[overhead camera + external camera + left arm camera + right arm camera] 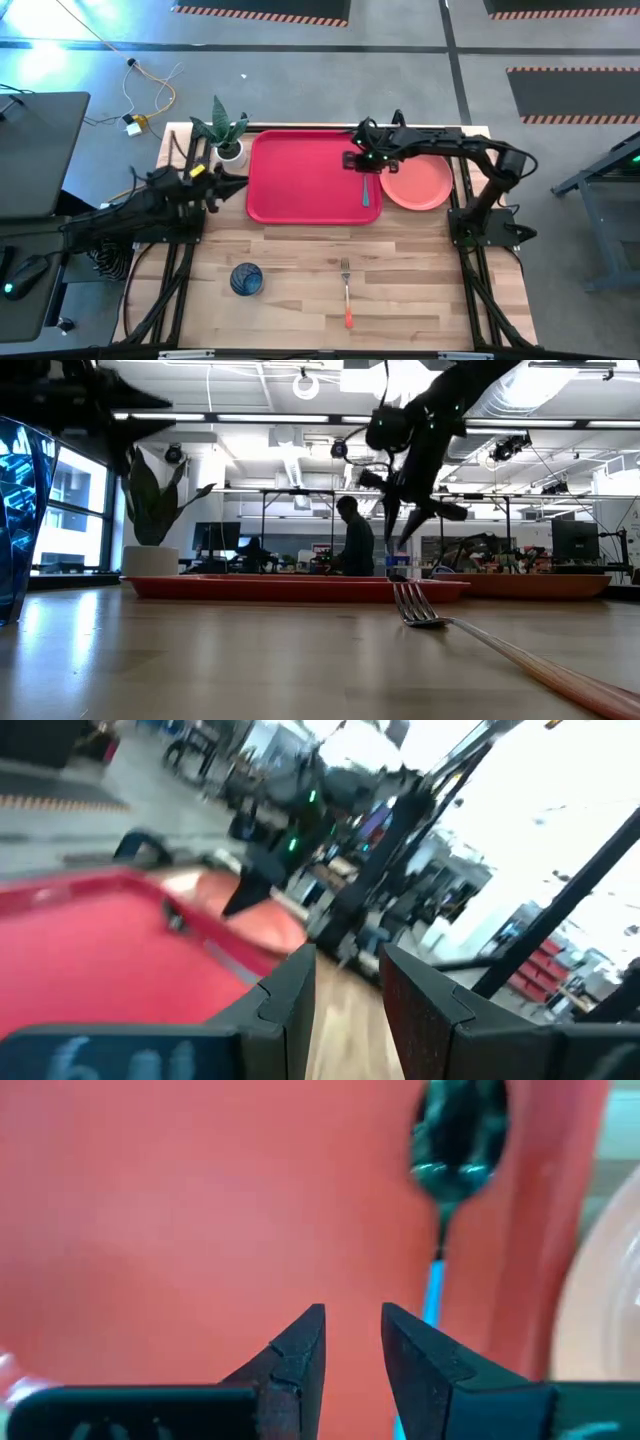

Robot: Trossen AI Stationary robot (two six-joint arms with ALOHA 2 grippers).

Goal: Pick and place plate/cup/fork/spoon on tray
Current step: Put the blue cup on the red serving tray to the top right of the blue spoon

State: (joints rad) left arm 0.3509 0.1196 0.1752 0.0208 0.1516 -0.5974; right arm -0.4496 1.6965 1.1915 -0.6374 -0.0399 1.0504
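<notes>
The red tray [315,175] lies at the table's far middle. The teal-handled spoon [366,190] lies on the tray by its right rim, and its bowl [455,1140] shows in the right wrist view. My right gripper [360,160] hangs just above the tray over the spoon's bowl end, open and empty [352,1330]. The salmon plate [417,182] rests on the table right of the tray. The blue cup [246,278] and the orange-handled fork [346,290] are on the table's near part. My left gripper [235,180] is moving, partly open, at the tray's left edge.
A white pot with a green plant [230,150] stands at the tray's far left corner, close to my left gripper. In the low view a person [355,540] shows in the room behind the table. Bare wood lies between the tray and the near edge, around the cup and fork.
</notes>
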